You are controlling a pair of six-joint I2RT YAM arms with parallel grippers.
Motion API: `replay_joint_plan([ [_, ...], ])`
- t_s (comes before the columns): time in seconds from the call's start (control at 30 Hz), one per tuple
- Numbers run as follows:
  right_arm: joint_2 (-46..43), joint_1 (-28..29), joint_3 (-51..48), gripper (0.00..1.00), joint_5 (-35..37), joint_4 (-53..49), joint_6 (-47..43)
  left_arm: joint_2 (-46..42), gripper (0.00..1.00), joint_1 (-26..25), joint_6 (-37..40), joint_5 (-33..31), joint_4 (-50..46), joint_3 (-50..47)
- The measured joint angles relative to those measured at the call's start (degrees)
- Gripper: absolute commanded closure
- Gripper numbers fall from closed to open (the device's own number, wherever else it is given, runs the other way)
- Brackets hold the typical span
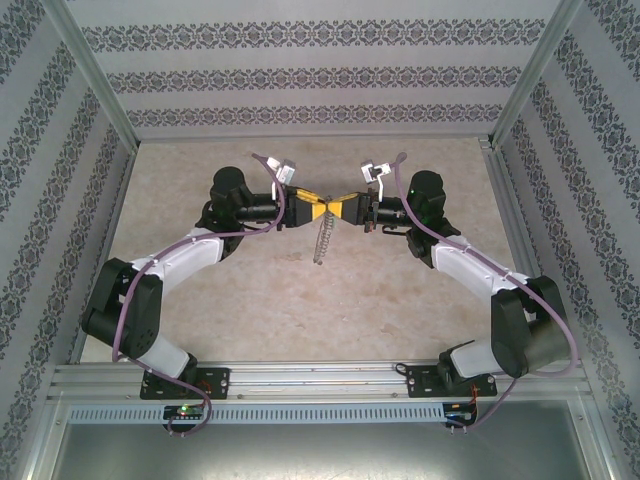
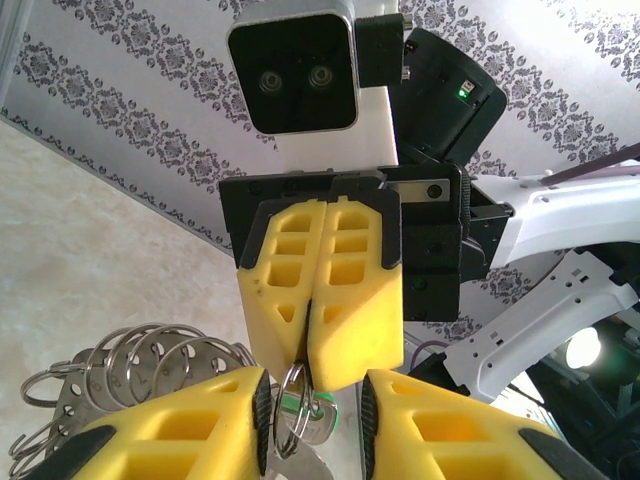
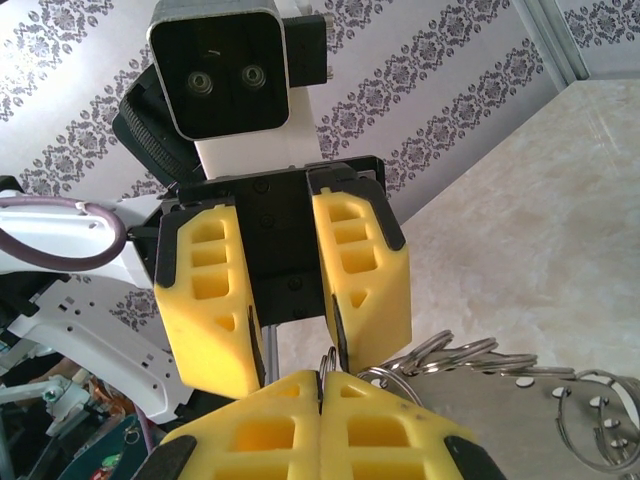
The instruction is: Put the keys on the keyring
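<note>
Right pincer (image 2: 311, 372) is clenching a small silver ring (image 2: 292, 396) bearing the tiny green-headed key (image 2: 306, 409); left pincer (image 3: 295, 345) is straddling both, released

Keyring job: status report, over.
Left gripper open. Right gripper shut on small ring. Green key at that ring; keyring hanging under the grippers. Nothing blocking.

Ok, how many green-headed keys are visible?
1: the green key sits with a small ring at the shut tips of the right gripper, between the fingers of the left gripper. Others may be hidden.
</note>
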Motion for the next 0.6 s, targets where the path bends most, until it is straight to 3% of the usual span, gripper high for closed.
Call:
replay_joint_plan([
  [0.6,0.2,0.0,0.0,1.00,-0.5,1.1,0.4,0.0,0.93,-0.3,0.5,-0.4,-0.4,0.0],
])
